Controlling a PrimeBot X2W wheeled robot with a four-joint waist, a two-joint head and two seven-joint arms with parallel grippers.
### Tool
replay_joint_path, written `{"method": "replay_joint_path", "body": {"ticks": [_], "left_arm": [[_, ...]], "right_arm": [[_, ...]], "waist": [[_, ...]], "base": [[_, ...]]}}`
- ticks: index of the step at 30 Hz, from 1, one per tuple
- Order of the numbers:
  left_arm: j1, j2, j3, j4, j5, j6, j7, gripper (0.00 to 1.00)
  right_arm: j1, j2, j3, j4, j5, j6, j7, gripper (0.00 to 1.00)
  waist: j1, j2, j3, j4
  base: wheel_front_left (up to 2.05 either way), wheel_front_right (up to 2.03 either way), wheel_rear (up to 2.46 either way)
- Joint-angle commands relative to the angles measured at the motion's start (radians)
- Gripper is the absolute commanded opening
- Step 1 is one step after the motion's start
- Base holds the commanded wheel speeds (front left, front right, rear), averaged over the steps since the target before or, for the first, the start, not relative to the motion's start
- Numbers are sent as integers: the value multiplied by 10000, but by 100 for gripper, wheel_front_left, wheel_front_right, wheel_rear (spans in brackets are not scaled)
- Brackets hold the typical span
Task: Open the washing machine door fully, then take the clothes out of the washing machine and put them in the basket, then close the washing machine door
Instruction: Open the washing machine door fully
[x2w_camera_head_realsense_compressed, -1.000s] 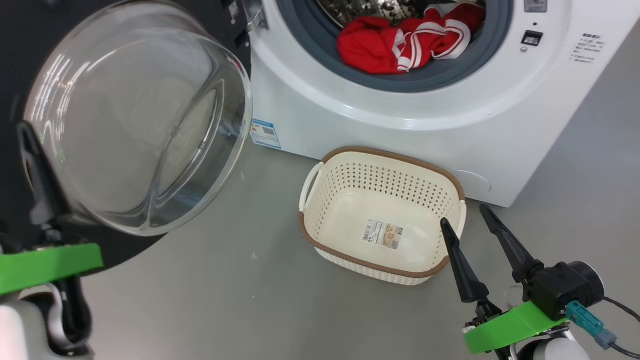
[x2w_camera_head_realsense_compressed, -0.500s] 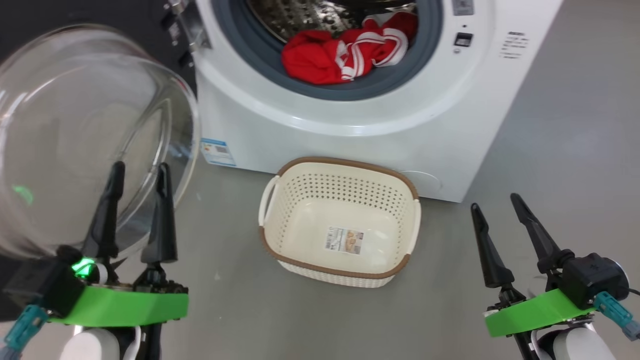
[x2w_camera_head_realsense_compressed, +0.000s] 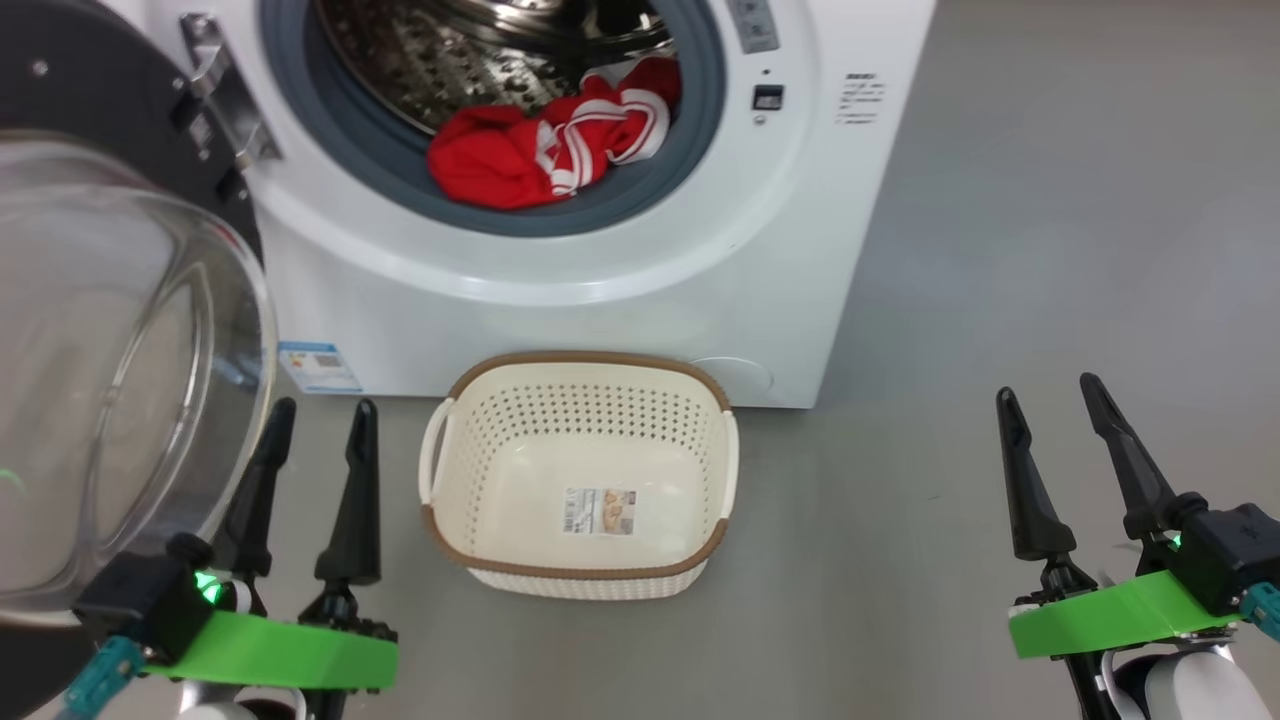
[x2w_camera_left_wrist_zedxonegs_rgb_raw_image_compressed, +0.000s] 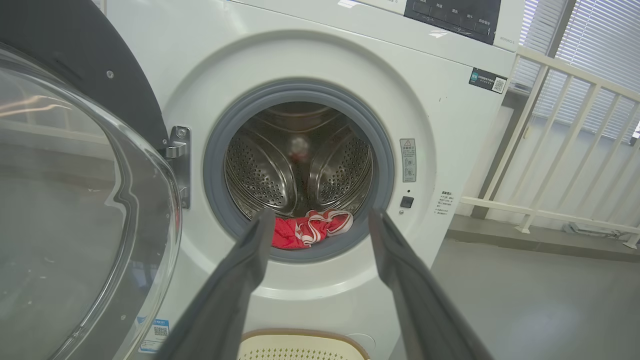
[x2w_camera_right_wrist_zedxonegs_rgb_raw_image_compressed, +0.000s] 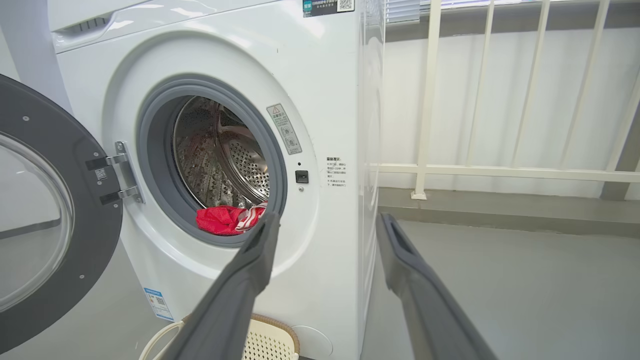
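Down on the grey floor (x2w_camera_head_realsense_compressed: 900, 500), just in front of the washing machine (x2w_camera_head_realsense_compressed: 600, 290), the basket (x2w_camera_head_realsense_compressed: 580, 412) is being shown standing upright, a paper sticker (x2w_camera_head_realsense_compressed: 600, 510) lying on its bottom. Up in the opening, the clothes (x2w_camera_head_realsense_compressed: 545, 145) are being seen bunched in a red heap with white stripes, resting at the lower lip of the steel drum (x2w_camera_head_realsense_compressed: 440, 50) and lapping onto the grey rubber ring (x2w_camera_head_realsense_compressed: 640, 190). Off to the left, the washing machine door (x2w_camera_head_realsense_compressed: 110, 380) is being held swung out on its metal hinge (x2w_camera_head_realsense_compressed: 215, 95), its clear glass bowl bulging toward the head camera. The left end effector (x2w_camera_head_realsense_compressed: 325, 410) is being held low between door and basket, just beside the glass, with its fingers spread wide and gripping nothing. Its tips are pointing toward the small blue label (x2w_camera_head_realsense_compressed: 318, 368). The right end effector (x2w_camera_head_realsense_compressed: 1047, 390) is being held over bare floor, well to the right of the basket, fingers likewise spread and free. Through the left wrist view, the red heap is being framed between the two parted fingers. Through the right wrist view, a white railing (x2w_camera_right_wrist_zedxonegs_rgb_raw_image_compressed: 500, 172) is being shown beside the machine.
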Motion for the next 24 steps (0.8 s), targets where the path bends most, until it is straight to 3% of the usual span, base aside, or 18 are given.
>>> {"method": "replay_joint_path", "body": {"ticks": [1,15,24], "left_arm": [[44,277,240,-195,226,110,-56,100],[1076,435,157,220,477,429,-46,100],[1774,611,91,65,674,625,8,100]], "right_arm": [[-18,-8,101,-302,68,63,-61,100],[784,-8,-178,-464,80,63,-62,100],[1361,-8,-457,-755,-43,63,-62,100]], "waist": [[0,0,-316,-499],[0,0,-1146,-1349],[0,0,-1407,-1521]], "base": [[0,0,0],[0,0,0],[0,0,0]]}}
